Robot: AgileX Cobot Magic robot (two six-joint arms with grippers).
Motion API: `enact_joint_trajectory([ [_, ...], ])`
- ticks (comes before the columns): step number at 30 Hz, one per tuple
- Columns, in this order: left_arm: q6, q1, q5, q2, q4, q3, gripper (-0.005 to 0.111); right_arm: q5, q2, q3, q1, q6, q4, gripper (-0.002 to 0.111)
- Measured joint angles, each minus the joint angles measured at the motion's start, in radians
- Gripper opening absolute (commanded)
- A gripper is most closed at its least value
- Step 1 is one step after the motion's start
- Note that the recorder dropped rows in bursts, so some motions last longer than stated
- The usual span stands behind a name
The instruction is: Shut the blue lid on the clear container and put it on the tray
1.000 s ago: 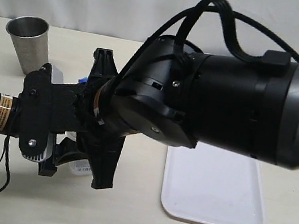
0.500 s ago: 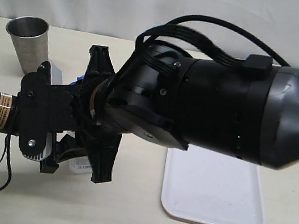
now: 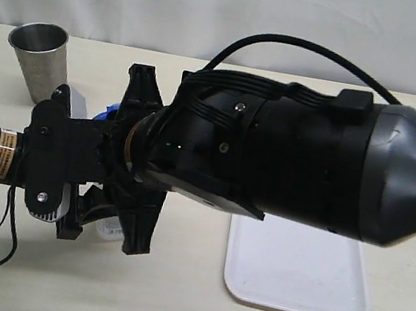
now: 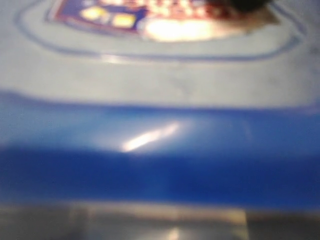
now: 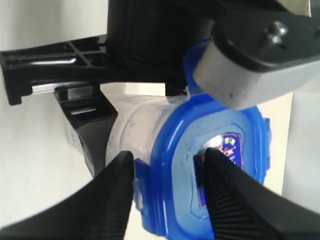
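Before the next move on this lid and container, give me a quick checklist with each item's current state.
1. Blue lid sits on the clear container mouth: ok.
2. Lid flaps snapped down: cannot tell.
3. Left gripper grips the clear container: ok.
4. Right gripper open, straddling the lid's edge: ok.
5. Tray visible part bare: ok.
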Motion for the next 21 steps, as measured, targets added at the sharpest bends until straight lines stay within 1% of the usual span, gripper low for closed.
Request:
enact_joint_trajectory([
  [9, 0.059, -0.009, 0.009, 0.000, -0.014, 0.000, 0.000, 0.012, -0.054, 0.017, 0.000, 0.061, 0.020, 0.040],
  [17, 0.092, -0.010, 0.003, 0.000, -0.004, 0.000, 0.000, 0.094, -0.118, 0.038, -0.008, 0.098, 0.143, 0.040],
  [21, 0.090, -0.011, -0.006, 0.000, 0.010, 0.000, 0.000, 0.101, -0.126, 0.035, -0.012, 0.176, 0.171, 0.040],
])
